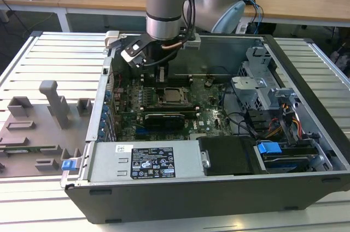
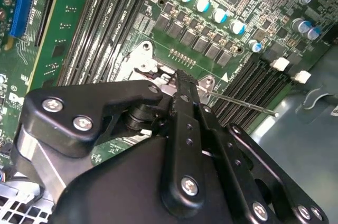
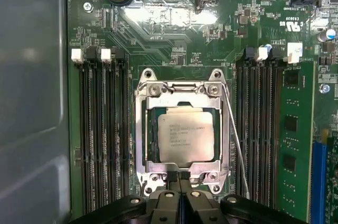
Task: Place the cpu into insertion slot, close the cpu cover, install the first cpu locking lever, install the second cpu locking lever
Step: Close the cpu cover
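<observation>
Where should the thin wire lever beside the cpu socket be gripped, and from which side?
Probably take the wire lever near its free end, far from the hinge. It is a thin straight rod that angles away from the cpu cover over the memory slots, so coming from above with the jaws closing across the rod looks best.

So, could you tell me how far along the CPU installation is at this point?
Done: the cpu sits in the insertion slot, and the cpu cover lies flat over it. In hand: the end effector, fingers together, is at the cover's edge. Left: one thin locking lever stands clear of the cover, unlatched. I cannot tell the other lever's state.
</observation>
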You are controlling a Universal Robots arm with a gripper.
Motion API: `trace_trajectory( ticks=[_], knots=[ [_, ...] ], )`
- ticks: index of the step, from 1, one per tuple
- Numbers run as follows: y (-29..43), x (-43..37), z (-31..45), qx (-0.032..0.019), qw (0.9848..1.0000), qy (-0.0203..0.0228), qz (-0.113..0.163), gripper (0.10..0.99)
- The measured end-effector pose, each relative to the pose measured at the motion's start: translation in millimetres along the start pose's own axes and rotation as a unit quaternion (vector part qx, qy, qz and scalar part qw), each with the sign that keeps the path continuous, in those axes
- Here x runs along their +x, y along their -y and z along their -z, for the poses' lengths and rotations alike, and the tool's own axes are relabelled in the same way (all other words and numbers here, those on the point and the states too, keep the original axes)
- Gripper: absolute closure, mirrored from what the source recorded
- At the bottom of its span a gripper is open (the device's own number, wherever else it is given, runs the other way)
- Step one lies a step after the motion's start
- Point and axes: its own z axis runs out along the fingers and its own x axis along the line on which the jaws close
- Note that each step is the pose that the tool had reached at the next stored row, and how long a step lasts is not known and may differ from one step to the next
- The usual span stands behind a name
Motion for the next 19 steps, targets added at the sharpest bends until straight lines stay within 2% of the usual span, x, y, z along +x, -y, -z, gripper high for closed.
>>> trace_trajectory(
  ticks=[7,11,15,16,18,19],
  knots=[
    [-5.1,-0.1,-2.3,-0.0001,1.0,0.0,0.003,0.98],
    [-17.8,-0.7,-2.1,-0.0002,1.0,-0.0009,0.004,0.98],
    [-36.0,-0.8,-1.8,0.0002,1.0,-0.0017,0.004,0.98],
    [-38.5,-1.0,-1.0,0.0003,1.0,-0.0016,0.005,0.98],
    [-36.9,-1.2,5.5,-0.0002,1.0,-0.0018,0.004,0.98],
    [-31.0,-1.3,5.4,-0.0006,1.0,-0.0021,0.005,0.98]
  ],
)
